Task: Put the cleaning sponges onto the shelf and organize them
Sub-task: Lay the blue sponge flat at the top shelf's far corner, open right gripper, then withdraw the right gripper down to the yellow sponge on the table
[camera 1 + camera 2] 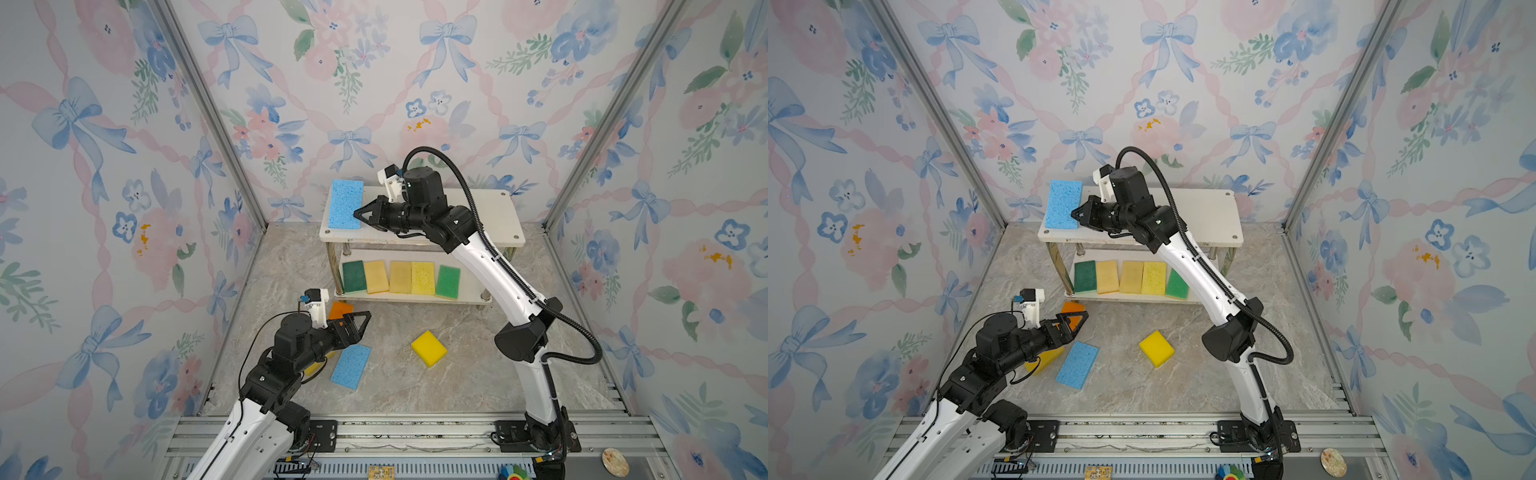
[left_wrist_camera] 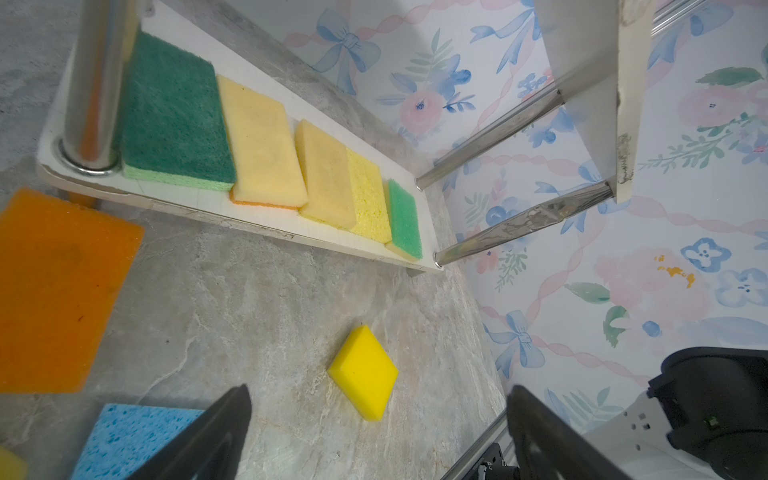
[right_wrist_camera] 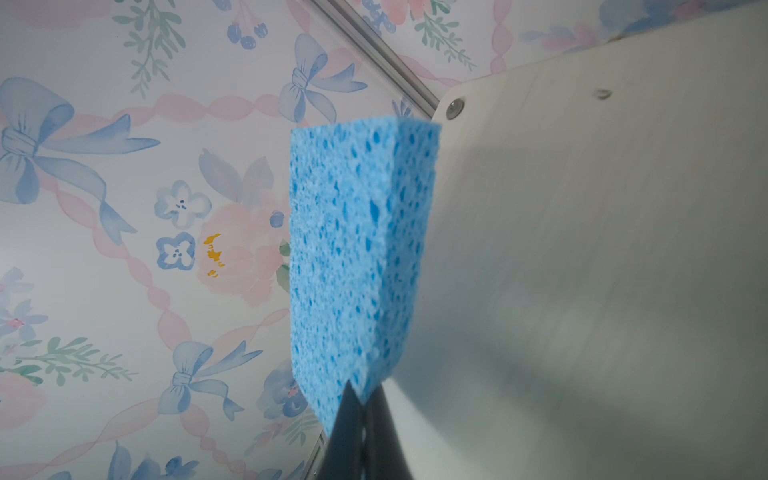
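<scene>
Right wrist view: right gripper (image 3: pixel 360 395) pinches a blue sponge (image 3: pixel 357 257) by its edge at the shelf (image 3: pixel 582 249) top's end, where release could tip it off; left gripper (image 1: pixel 359 321) gapes wide, empty.

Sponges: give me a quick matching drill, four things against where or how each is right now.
1 dark green sponge
2 orange sponge
3 bright yellow sponge
4 right gripper

a table, alone before the shelf
b jaws shut on blue sponge at top board's left end
c lower board, left end
d table, by shelf's front left leg

Pairs: 1-c, 2-d, 3-a, 4-b
</scene>
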Tool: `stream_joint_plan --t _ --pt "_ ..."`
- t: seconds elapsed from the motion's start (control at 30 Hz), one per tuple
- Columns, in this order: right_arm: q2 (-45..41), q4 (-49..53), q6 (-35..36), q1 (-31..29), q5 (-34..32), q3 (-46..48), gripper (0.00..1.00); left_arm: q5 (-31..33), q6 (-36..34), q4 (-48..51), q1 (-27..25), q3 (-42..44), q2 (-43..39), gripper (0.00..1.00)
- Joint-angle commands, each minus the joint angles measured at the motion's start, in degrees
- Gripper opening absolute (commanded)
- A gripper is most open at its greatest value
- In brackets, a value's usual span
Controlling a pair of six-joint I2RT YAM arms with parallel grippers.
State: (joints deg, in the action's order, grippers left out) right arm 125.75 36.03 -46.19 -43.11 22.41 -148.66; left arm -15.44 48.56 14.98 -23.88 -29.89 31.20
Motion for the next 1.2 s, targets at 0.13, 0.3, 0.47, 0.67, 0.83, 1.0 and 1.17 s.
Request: stream_joint_plan --t 0.13,0.3,0.47,0.67,0.83,1.0,1.17 --pt "1.2 -0.2 -3.6 -0.1 2.6 -0.3 0.00 -1.3 -2.9 0.8 1.0 0.5 1.1 0.98" --pt "0.8 -0.7 -4.1 -0.3 2.3 0.8 0.00 -1.9 -3.2 0.8 1.6 0.6 1.7 0.98" --pt "1.2 -0.7 -4.6 -0.2 1.9 0.8 0.07 -2.7 -3.4 0.8 2.0 0.6 1.7 0.98" --pt "0.4 -1.9 -4.8 -0.4 1.3 2.4 0.30 -3.2 -3.1 0.8 2.4 0.7 1.2 0.98" --pt "-0.4 -1.8 -4.5 -0.4 0.9 3.1 0.41 -3.5 -3.0 0.8 2.5 0.6 1.0 0.98" --pt "-2.8 4.2 -1.3 -0.6 -4.8 3.0 0.56 -3.9 -2.8 0.8 2.7 0.4 1.1 0.98" --pt "-3.9 11.1 1.5 -0.7 -9.3 1.2 0.71 -3.8 -2.4 0.8 2.6 0.0 1.2 0.98"
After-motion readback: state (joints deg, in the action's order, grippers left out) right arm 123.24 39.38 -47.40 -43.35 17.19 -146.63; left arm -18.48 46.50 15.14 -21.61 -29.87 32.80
